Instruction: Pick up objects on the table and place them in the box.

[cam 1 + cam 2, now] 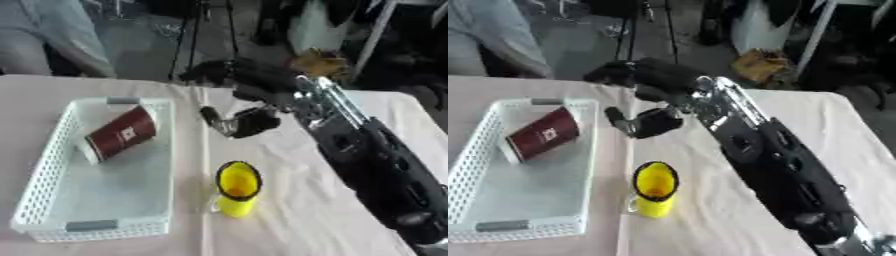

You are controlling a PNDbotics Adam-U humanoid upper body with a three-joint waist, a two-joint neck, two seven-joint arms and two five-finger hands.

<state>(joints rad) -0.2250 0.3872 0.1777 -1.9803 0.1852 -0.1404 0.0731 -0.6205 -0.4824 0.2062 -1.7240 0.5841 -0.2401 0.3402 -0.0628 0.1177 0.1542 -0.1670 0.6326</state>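
A dark red cup (121, 134) lies tilted in the white basket (52, 150) on the desk (289, 200). The robot's right hand (241, 121) hangs beside the basket, fingers apparently relaxed and empty, above a yellow mug (236, 187).

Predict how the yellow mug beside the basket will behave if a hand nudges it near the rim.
The yellow mug stands upright and looks taller than it is wide, so a high nudge would probably tip it rather than slide it. Once on its side, its round body might roll, though the small handle would likely check that. It appears stiff, not squashy.
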